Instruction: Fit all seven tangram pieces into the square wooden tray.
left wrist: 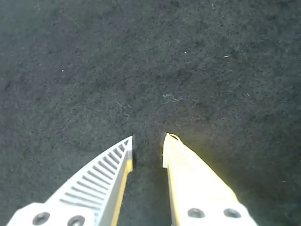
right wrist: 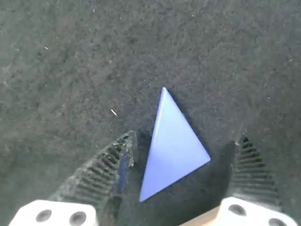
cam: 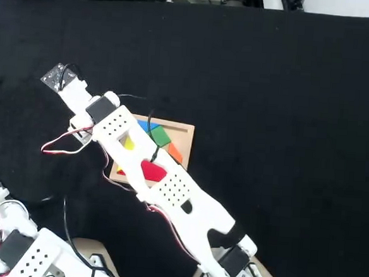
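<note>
Pale blue triangle (right wrist: 171, 150) is lying flat on the black table (right wrist: 70, 56), sitting between the wide-open jaws of the right gripper (right wrist: 184, 138), not yet gripped. In the high view this gripper is hanging at the upper left of the frame, up and left of the wooden tray (cam: 188, 131), which is holding several coloured pieces (cam: 152, 171). The left gripper (left wrist: 148, 138) is hovering over bare table, jaws slightly parted and gripping nothing. The triangle is looking thin, light, stiff and smooth. Pinching it low, across its slanted edges near the broad end, is probably the safest hold, since angled sides may be letting it slip out sideways.
</note>
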Available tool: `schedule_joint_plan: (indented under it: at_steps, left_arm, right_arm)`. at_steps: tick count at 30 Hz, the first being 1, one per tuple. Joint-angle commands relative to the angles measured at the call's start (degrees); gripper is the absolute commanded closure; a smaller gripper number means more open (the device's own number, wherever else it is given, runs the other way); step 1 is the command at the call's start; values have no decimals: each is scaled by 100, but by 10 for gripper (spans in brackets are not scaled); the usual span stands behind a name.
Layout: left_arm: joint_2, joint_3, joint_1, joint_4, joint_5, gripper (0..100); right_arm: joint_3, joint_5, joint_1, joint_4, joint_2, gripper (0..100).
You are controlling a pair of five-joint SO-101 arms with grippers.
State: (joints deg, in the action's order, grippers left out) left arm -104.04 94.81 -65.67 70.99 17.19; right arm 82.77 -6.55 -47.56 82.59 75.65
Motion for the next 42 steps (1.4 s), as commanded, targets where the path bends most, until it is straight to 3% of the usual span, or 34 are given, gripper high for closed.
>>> schedule_joint_plan:
  at_steps: [1, 4, 11, 25, 42]
  left_arm:
    - [-26, -57, 66, 35, -26, 881]
    - [-26, -57, 66, 35, -26, 881]
    - [-26, -57, 66, 35, -26, 881]
    - [-26, -57, 66, 35, -26, 881]
    - [-26, -57, 66, 35, -26, 881]
  right_arm:
    - [171, 62, 62, -114, -75, 714]
    - [163, 211, 62, -88, -84, 776]
    - [171, 527, 88, 88, -92, 728]
    - [171, 826, 79, 369, -101, 730]
    - [171, 229, -9, 281, -84, 779]
